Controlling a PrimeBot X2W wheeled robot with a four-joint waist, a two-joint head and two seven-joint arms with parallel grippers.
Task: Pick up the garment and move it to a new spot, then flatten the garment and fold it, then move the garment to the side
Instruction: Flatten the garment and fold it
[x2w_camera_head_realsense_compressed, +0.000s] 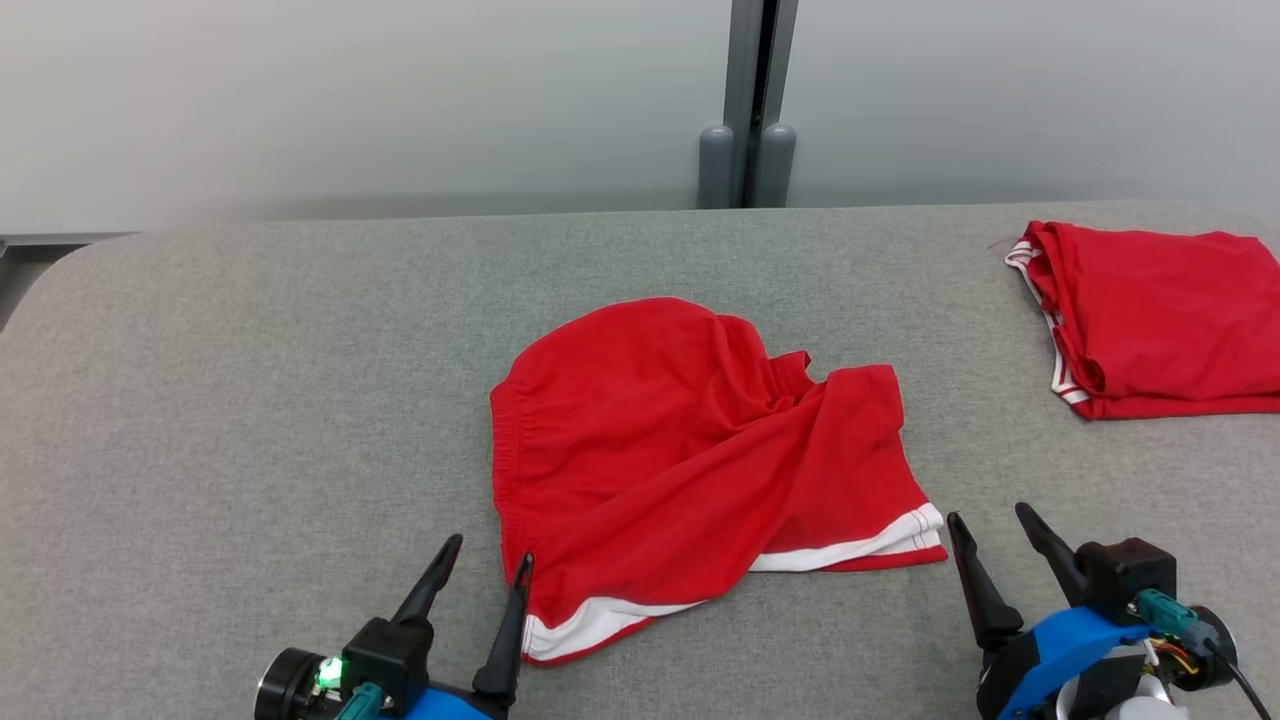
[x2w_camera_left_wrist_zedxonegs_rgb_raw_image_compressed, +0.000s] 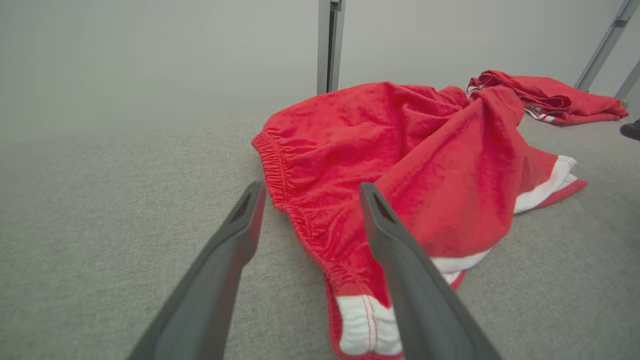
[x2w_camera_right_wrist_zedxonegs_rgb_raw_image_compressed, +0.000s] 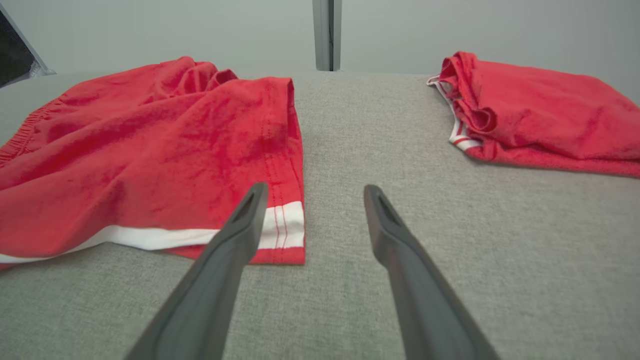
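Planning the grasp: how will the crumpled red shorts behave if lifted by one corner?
Probably floppy: the crumpled red shorts lie in soft wrinkles, so they would likely hang limp from a pinch. They look thin, so probably light. Pushed across the grey cloth-covered table, they may bunch rather than slide.

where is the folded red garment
In the head view the folded garment lies at the far right of the table, apart from the crumpled shorts at centre, beyond the right gripper.
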